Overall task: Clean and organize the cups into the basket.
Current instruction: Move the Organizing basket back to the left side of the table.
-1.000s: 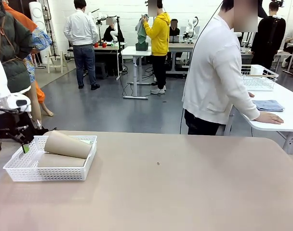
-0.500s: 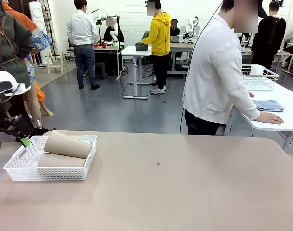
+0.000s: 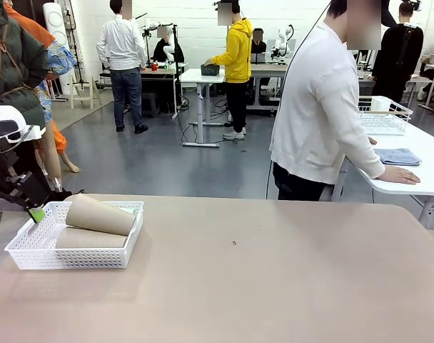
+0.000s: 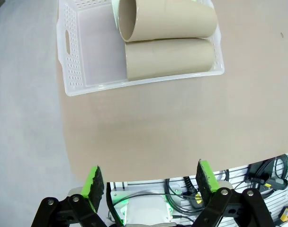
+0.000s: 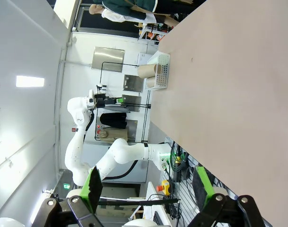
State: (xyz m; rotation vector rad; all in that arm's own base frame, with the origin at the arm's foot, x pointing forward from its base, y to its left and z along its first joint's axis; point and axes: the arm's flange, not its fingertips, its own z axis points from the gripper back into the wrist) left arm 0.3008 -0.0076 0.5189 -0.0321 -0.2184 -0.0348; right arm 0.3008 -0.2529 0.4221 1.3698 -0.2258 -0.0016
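A white mesh basket (image 3: 81, 259) sits at the table's left end with two tan cups lying on their sides in it, the upper cup (image 3: 101, 215) resting on the lower cup (image 3: 88, 239). My left gripper (image 3: 13, 218) hangs open just left of the basket, touching nothing. The left wrist view looks down on the basket (image 4: 94, 52), the upper cup (image 4: 167, 21) and the lower cup (image 4: 170, 59), with a pale green sliver beside the upper cup's mouth; the left gripper (image 4: 148, 177) is open and empty. My right gripper (image 5: 147, 182) is open, far from the basket (image 5: 164, 71).
A person in a white top (image 3: 320, 114) stands past the far edge, turned toward a neighbouring table (image 3: 417, 179) on the right. A small dark speck (image 3: 234, 243) lies mid-table. Bare tabletop (image 3: 274, 286) stretches right of the basket.
My left arm has lifted a little and drawn back to the left from the basket's corner. The cups and basket have not moved.
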